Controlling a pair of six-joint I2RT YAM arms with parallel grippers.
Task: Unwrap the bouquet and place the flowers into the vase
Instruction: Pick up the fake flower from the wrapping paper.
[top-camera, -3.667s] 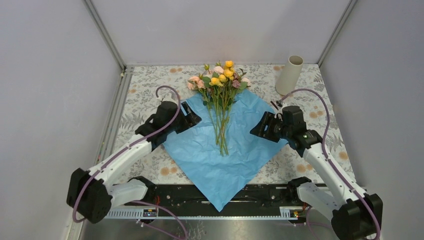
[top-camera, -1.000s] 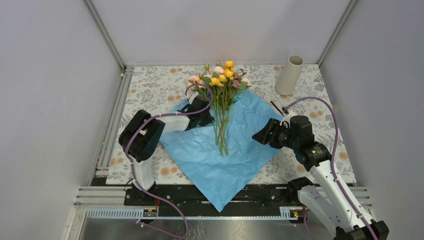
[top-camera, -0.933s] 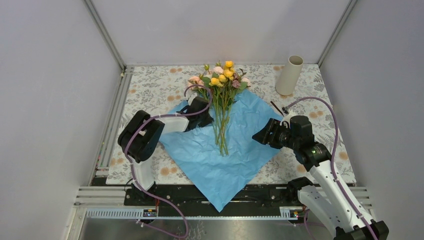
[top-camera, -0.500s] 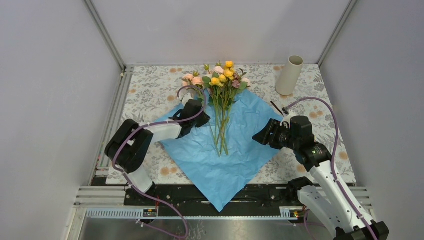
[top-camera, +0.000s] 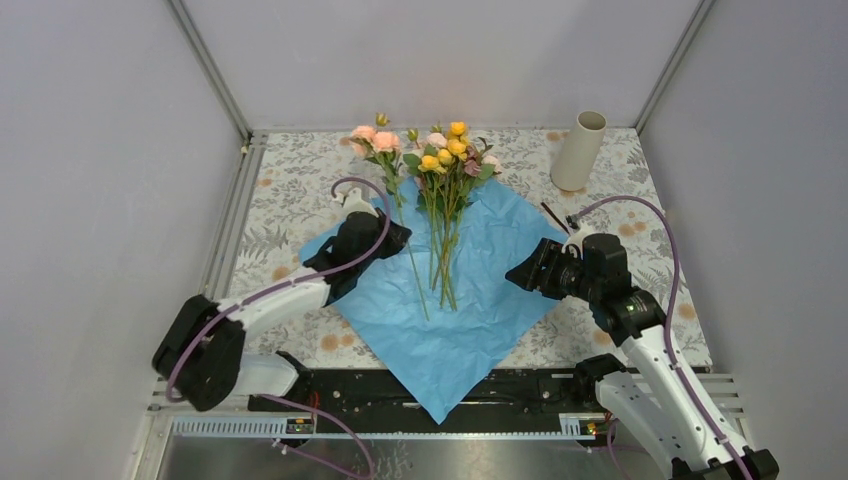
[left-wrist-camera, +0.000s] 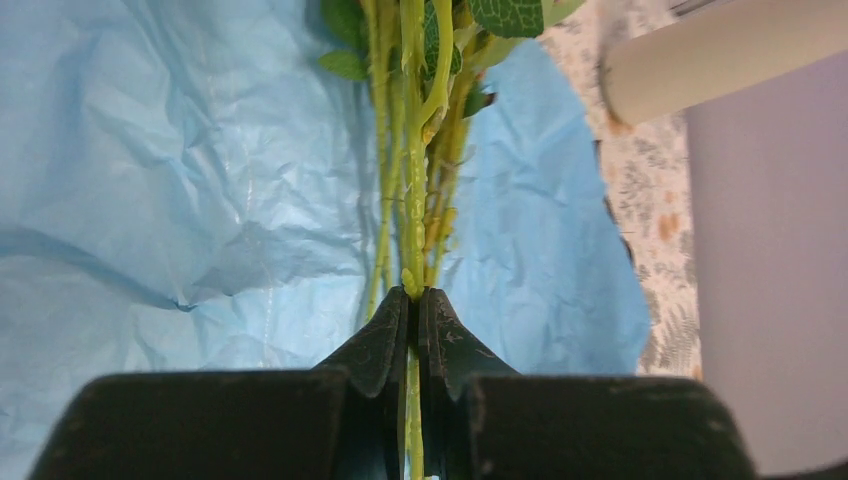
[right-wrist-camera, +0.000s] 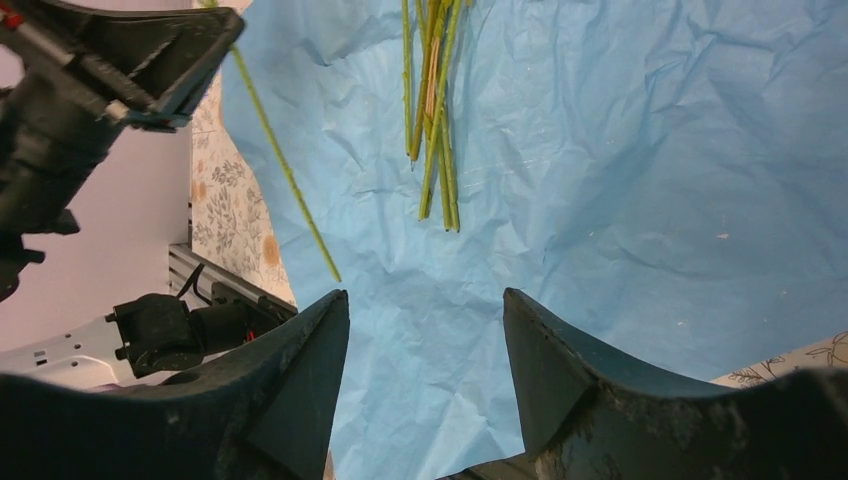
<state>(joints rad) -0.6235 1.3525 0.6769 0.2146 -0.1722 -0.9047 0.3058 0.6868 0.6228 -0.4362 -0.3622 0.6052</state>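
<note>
While left hand pinches one stem, right hand agape

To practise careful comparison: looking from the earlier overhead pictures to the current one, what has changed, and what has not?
The left fingers reached into the bunch, shut on one pink-rose stem and drew it out to the left, away from the other flowers. The open right fingers barely shifted; the blue paper and vase stayed put.
</note>
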